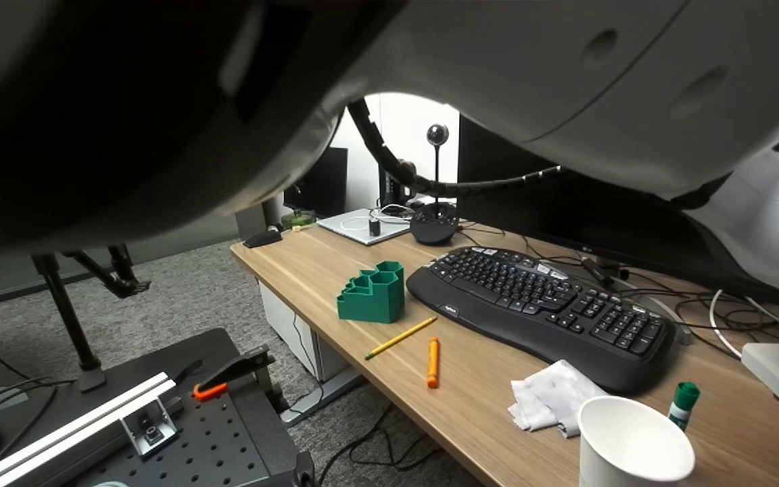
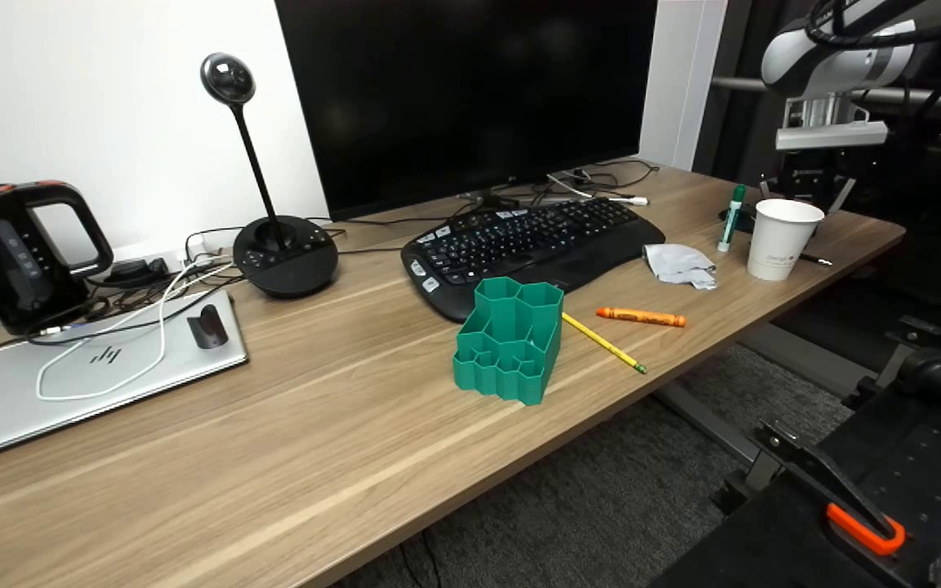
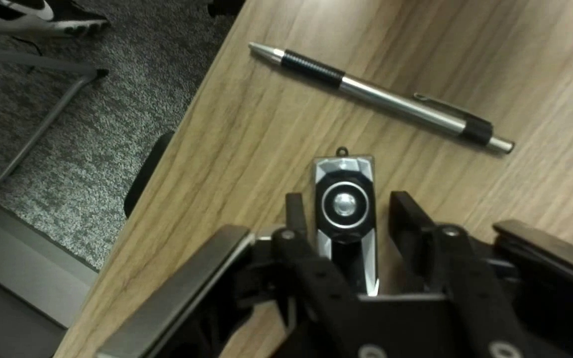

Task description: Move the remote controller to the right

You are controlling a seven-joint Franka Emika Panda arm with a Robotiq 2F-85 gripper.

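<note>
The remote controller is a small black and silver fob with a round silver button and a little ring at its far end. It lies on the wooden table in the wrist view, its near end partly covered by the gripper. My gripper is open. Its fingers stand on both sides of the remote, with a gap on each side, wider on the right. In an exterior view the gripper is at the table's far right end, behind the paper cup, which hides its fingertips. I cannot make out the remote in either exterior view.
A silver and black pen lies just beyond the remote. The table edge is to the left in the wrist view. A paper cup, green marker, cloth and keyboard are nearby. A green holder stands farther off.
</note>
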